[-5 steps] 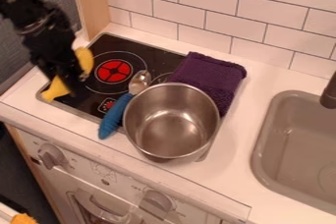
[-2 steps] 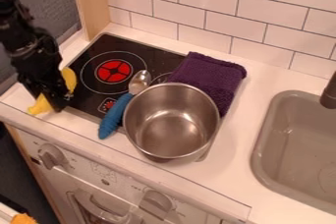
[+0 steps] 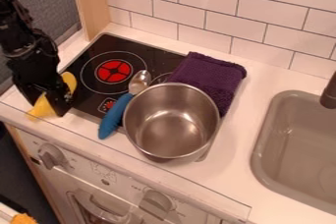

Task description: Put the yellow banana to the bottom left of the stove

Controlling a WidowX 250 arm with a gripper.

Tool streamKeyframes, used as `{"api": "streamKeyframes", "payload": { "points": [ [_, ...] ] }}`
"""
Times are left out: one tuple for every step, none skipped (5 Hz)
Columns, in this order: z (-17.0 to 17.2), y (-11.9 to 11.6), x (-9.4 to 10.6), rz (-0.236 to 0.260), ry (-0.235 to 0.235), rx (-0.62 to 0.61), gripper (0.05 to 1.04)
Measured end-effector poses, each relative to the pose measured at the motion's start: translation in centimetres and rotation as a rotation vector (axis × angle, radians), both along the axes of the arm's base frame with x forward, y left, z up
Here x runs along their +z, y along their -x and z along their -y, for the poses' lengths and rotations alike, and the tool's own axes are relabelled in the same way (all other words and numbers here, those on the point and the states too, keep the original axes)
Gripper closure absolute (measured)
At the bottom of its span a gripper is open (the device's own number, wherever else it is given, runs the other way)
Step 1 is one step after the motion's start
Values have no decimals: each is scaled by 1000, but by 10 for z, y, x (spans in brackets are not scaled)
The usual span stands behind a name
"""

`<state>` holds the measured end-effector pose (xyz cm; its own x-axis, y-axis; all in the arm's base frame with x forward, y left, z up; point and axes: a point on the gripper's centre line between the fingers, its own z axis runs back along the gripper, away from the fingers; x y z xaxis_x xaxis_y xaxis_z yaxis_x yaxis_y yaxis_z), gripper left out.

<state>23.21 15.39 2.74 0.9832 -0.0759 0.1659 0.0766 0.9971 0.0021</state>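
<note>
At the left, the black gripper (image 3: 54, 106) hangs over the lower-left corner of the stove (image 3: 93, 86). It is shut on the yellow banana (image 3: 42, 109), whose lower end sticks out to the left near the counter's front edge and whose upper end shows to the right of the gripper. The middle of the banana is hidden behind the gripper. Whether the banana touches the surface, I cannot tell.
A steel pot (image 3: 172, 121) stands on the stove's right part. Left of it lies a spoon with a blue handle (image 3: 114, 116). A folded purple cloth (image 3: 209, 79) is behind the pot, and a grey sink (image 3: 298, 144) is at the right.
The gripper and banana have moved left and toward the counter's front edge, off the middle of the stove's left side. In the last half second they shifted only slightly, a little lower.
</note>
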Motion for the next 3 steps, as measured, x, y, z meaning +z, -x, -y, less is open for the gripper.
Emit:
{"api": "streamKeyframes", "payload": {
  "points": [
    [7,-1,32,79,-9,14,77],
    [10,5,52,89,-21,3,82],
    [15,5,55,65,-9,-23,82]
  ]
}}
